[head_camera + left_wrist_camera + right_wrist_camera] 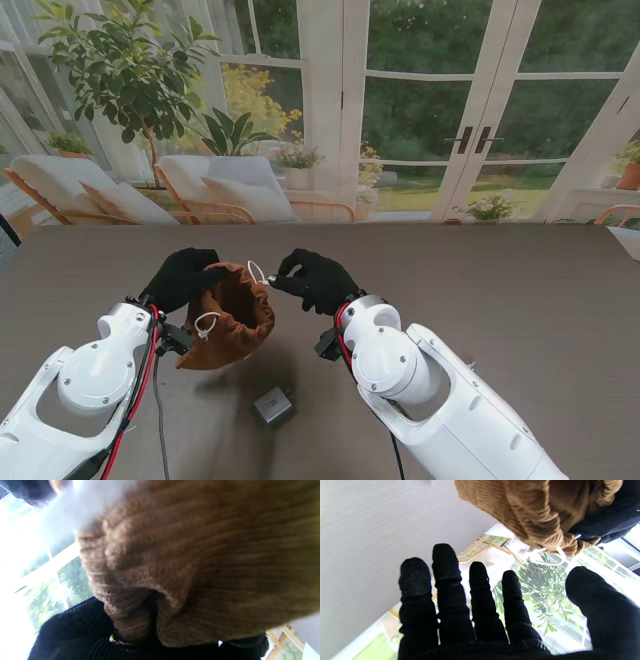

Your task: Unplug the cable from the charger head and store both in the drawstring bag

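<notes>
Left robot hand gripping the rim of the brown drawstring bag, holding it off the surface, mouth gaping. Right robot hand hovering just beside the rim, fingers spread, grasping nothing. Charger head lying nearer to me.

The stand view looks down from above the shoulders over the table toward the glass doors, both arms rising from its near corners. The left wrist view sits pressed close against the brown bag, which fills it. The right wrist view looks past its fingers at that same bag, farther off.
</notes>
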{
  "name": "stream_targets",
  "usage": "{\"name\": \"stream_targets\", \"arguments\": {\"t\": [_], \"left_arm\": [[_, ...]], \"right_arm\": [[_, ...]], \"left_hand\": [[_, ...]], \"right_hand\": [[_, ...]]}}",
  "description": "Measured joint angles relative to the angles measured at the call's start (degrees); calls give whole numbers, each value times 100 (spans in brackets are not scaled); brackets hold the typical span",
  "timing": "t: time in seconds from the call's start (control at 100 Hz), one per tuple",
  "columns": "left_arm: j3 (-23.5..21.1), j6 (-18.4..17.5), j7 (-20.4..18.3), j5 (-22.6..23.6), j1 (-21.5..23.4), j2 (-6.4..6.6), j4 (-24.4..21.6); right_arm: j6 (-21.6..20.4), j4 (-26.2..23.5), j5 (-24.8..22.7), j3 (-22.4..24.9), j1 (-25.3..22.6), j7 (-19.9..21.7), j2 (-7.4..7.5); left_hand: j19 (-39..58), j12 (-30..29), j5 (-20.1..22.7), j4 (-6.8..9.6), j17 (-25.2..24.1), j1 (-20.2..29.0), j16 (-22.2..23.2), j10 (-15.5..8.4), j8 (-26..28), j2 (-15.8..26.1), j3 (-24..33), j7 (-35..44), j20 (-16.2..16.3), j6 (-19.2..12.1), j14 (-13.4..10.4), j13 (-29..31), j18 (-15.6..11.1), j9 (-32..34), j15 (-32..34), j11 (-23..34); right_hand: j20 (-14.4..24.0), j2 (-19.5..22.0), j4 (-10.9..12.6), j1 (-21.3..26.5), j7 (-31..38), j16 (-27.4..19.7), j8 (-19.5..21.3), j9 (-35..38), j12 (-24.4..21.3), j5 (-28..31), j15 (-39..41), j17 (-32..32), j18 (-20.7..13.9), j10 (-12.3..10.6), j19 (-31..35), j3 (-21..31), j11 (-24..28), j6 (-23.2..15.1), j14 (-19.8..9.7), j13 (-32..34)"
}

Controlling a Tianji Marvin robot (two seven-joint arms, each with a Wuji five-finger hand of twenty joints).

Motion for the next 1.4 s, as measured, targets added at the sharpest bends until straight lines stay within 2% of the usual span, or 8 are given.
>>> {"name": "stream_targets", "arguments": {"t": [0.09, 0.22, 0.44, 0.86, 0.97, 1.06, 1.24, 1.4], "left_arm": [[-42, 53, -32, 35, 15, 10, -19], [-121, 264, -122, 144, 63, 28, -118], [-205, 510, -265, 219, 123, 72, -253], [-364, 683, -361, 269, 195, 90, -341], [-392, 687, -364, 272, 241, 96, -374], [-404, 687, -364, 302, 272, 99, -393], [-411, 708, -356, 331, 315, 102, -440], [-430, 730, -351, 331, 360, 102, -484]], "right_arm": [[-160, 85, -296, -3, 40, 38, 38], [-595, 232, -1061, -23, 100, 102, 138], [-1214, 336, -1668, 24, 80, 322, 348], [-2183, 519, -2319, 109, -117, 543, 595], [-2452, 529, -2486, 116, -183, 588, 647], [-2569, 554, -2577, 89, -211, 596, 682], [-2793, 667, -2758, -74, -214, 576, 729], [-2899, 757, -2872, -235, -211, 574, 755]], "left_hand": [[1, 1, 0, 0, 1, 0, 0, -1, 0, 0, 0, 3, -50, 0, -2, 1, -5, 0, 1, 1], [42, 1, 0, 0, 13, -1, -1, -5, 0, 0, 0, 6, -67, -4, -10, 3, -8, 0, 6, 4], [48, 1, 0, 0, 57, -2, -6, -8, 0, 0, 0, 7, -132, -6, -24, 4, -39, 0, 8, 4], [54, 1, 1, 0, 59, -2, -13, -12, 0, 0, 0, 8, -199, -7, -30, 4, -48, 0, 10, 4], [55, 1, 1, 0, 59, -2, -13, -13, 0, 0, 0, 9, -201, -7, -30, 4, -49, 0, 10, 4], [55, 1, 1, 0, 59, -2, -14, -13, 0, 0, 0, 9, -202, -8, -31, 4, -49, 0, 10, 4], [56, 1, 1, 0, 59, -2, -14, -13, 0, 0, 0, 9, -204, -8, -32, 4, -51, 0, 10, 4], [55, 1, 1, 1, 59, -2, -14, -13, 0, 0, -9, 9, -206, -9, -33, 4, -52, 0, 10, 4]], "right_hand": [[-1, 0, 0, 0, -162, -68, -48, -133, -71, 0, -114, 0, 1, 0, -90, -7, -63, -137, 0, -43], [-1, -121, 0, 0, -295, -96, -145, -133, -88, 8, -168, 0, 1, 0, -141, -19, -64, -384, -3, -45], [-1, -530, 1, -1, -506, -55, -193, -133, -126, 85, -48, 3, -45, -3, -57, -29, -58, -554, -216, -38], [-1, -1529, 1, 178, -721, 396, -272, -205, 159, 85, 920, 33, -336, -150, 435, 0, 396, -1042, -567, 86], [-1, -1603, -47, 178, -771, 422, -274, -205, 216, 85, 1073, 54, -409, -202, 508, 12, 473, -1122, -641, 86], [-1, -1872, -104, 229, -785, 479, -276, -206, 287, 147, 1164, 56, -417, -215, 631, 147, 543, -1197, -656, 86], [3, -1959, -163, 231, -790, 623, -276, -206, 460, 188, 1425, 76, -491, -289, 819, 300, 690, -1268, -799, 142], [17, -2313, -265, 234, -844, 749, -281, -205, 624, 188, 1750, 81, -580, -327, 940, 462, 839, -1335, -895, 200]]}}
